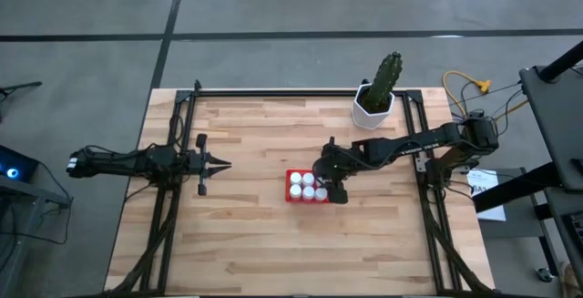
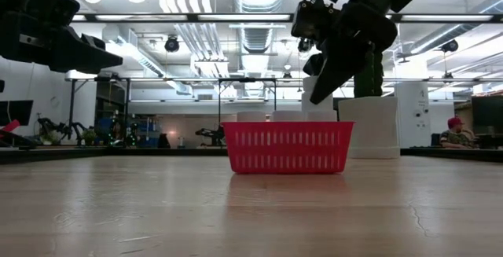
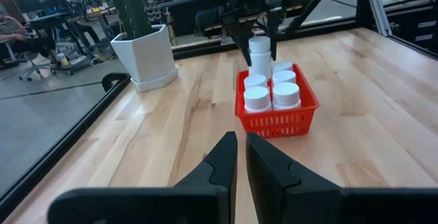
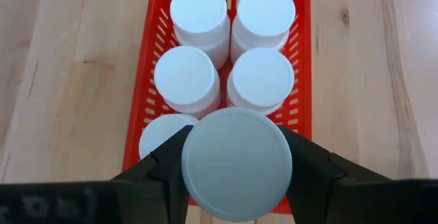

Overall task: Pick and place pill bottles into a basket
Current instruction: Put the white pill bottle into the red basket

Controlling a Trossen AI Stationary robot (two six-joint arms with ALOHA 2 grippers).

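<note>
1. While the left gripper point(image 1: 221, 163) is waiting with fingers pressed together over the bench's point(image 1: 246, 243) left side, the right gripper point(image 4: 236, 157) is clamping one round-capped white pill bottle point(image 4: 236, 164) above the basket point(image 4: 302, 73).
2. Five more smooth cylindrical bottles are standing upright inside that red slotted plastic basket, making six.
3. One white cactus pot point(image 1: 372, 108) is sitting near the bench's far edge.
</note>
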